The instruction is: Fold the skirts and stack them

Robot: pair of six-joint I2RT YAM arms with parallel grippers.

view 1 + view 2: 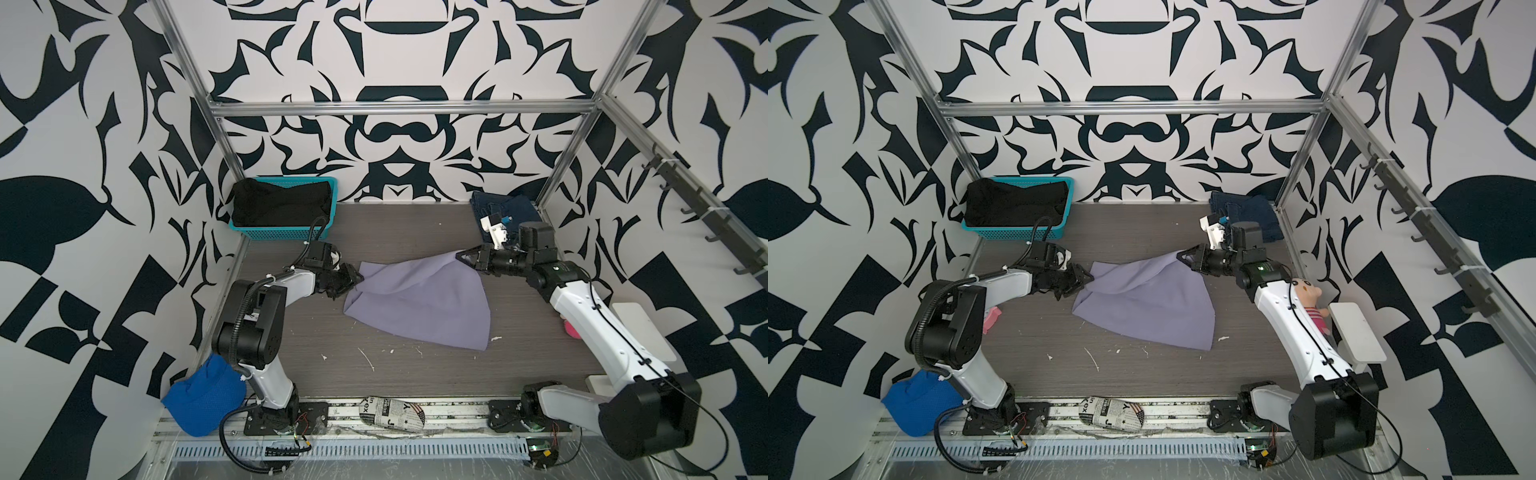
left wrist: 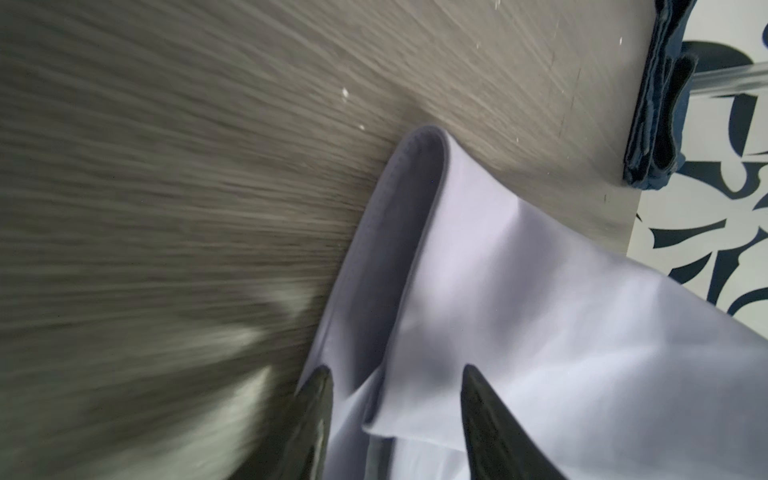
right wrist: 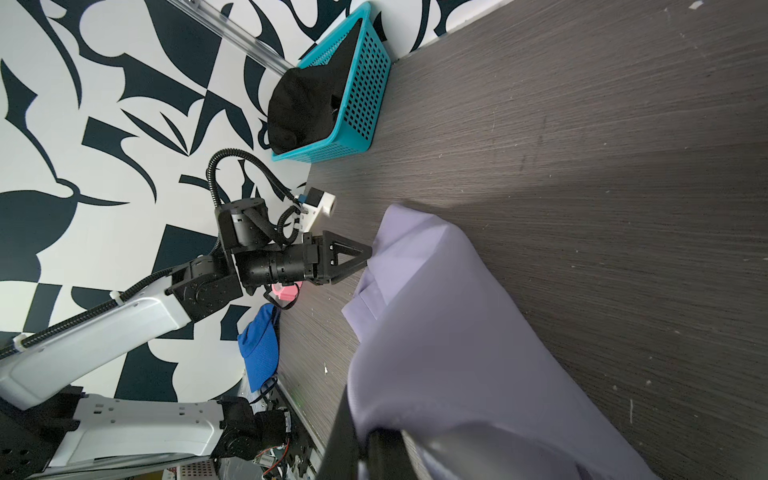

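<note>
The pale lavender skirt (image 1: 419, 299) lies spread in the middle of the table, and its far right corner is lifted. My right gripper (image 1: 460, 254) is shut on that corner; in the right wrist view the cloth drapes over the fingers (image 3: 365, 440). My left gripper (image 1: 350, 286) sits at the skirt's left corner. Its jaws stand apart with a folded edge (image 2: 390, 407) lying loose between them. The dark blue denim skirt (image 1: 513, 210) lies folded in the far right corner. The black skirt (image 1: 282, 203) fills a teal basket (image 1: 286, 233) at the far left.
A bright blue mesh cap (image 1: 203, 395) hangs off the near left corner, and a newspaper-print bundle (image 1: 392, 411) lies on the front rail. A doll (image 1: 1308, 299) and a white stand (image 1: 1356, 328) sit behind the right arm. Metal frame posts edge the table.
</note>
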